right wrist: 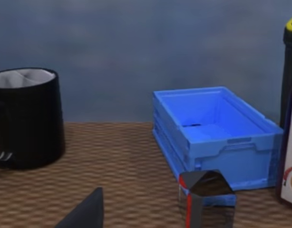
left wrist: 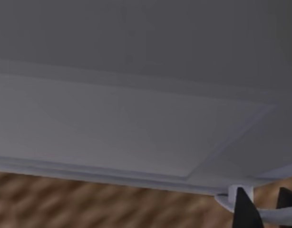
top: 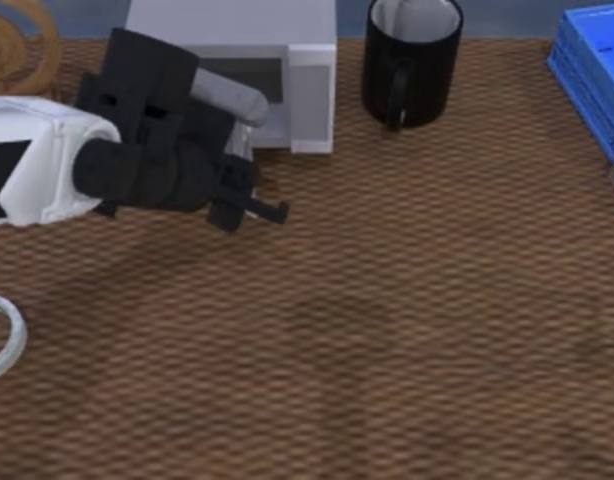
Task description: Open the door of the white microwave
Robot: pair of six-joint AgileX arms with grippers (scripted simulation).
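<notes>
— Where does the white microwave [top: 232, 20] stand?

— At the far edge of the table, toward its left corner, with a black mug [top: 411, 62] just beside it and a blue crate [top: 592, 65] at the far right corner. The table [top: 407, 330] has a coarse brown woven surface.

— And the door [left wrist: 112, 128]?

— It is a flat, white-framed panel with a smooth grey see-through window. From above it appears swung partly out toward the front, though the left arm covers much of it.

— Claw condition?

— The left gripper [left wrist: 262, 211] is at the door's free edge. Its dark fingertips [left wrist: 241, 209] are set narrow, with the slim white handle bar [left wrist: 227, 195] between them. I read that as a hold on the bar. The right arm is out of the overhead view and idle.

— How will it handle?

— My judgement is that it is light, stiff plastic on a hinge. The door should swing with little force. The box is small and may slide on the weave if pulled straight, so the pull ought to follow the hinge's arc.

— Best grip point?

— The handle bar. It is thin, hard and probably slick. The window offers no purchase.
</notes>
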